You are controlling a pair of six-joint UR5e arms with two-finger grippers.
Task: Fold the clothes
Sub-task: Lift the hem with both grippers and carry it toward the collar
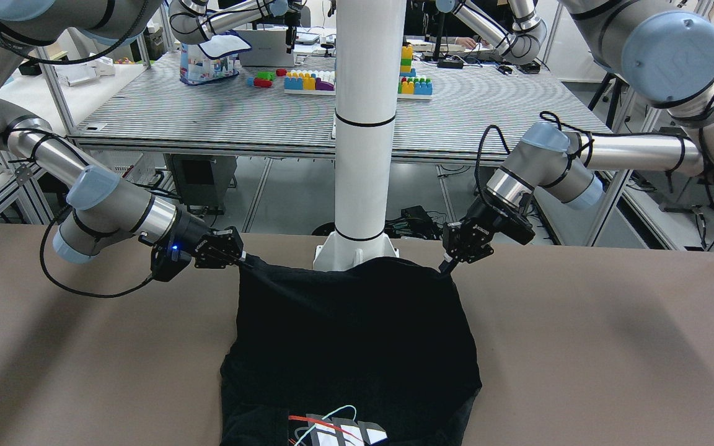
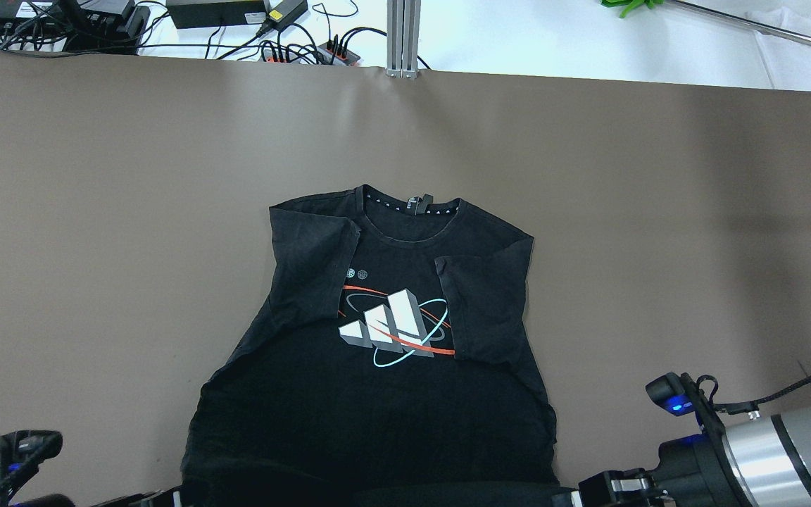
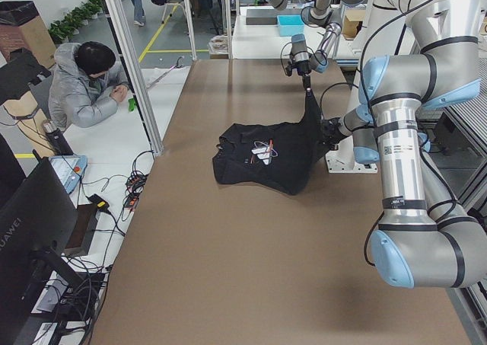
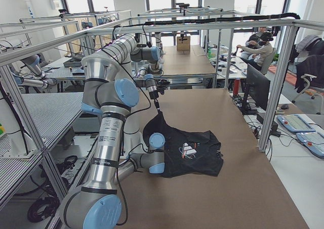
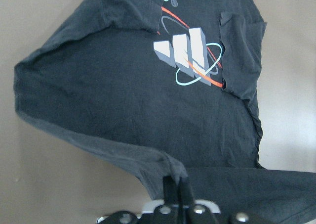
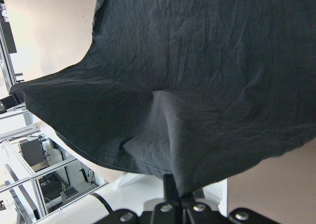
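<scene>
Pinching the clothes (image 1: 357, 322) by hem corners beside the white pole (image 1: 364, 124), left end effector (image 1: 447, 265) and right end effector (image 1: 246, 258) risk thin-grip slippage, skewing the fold.

Silver arms (image 1: 630, 155), pale-blue joint caps (image 1: 673, 56), black cables (image 1: 84, 295); black right gripper (image 1: 245, 258), perhaps blue LED (image 1: 174, 249) at nine o'clock.

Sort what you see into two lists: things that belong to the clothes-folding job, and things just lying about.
Job in hand:
black T-shirt
left gripper, jaws shut on the shirt's hem
right gripper, jaws shut on the hem too

Lying about:
toy building blocks
blue-and-white bag
white pole
</scene>
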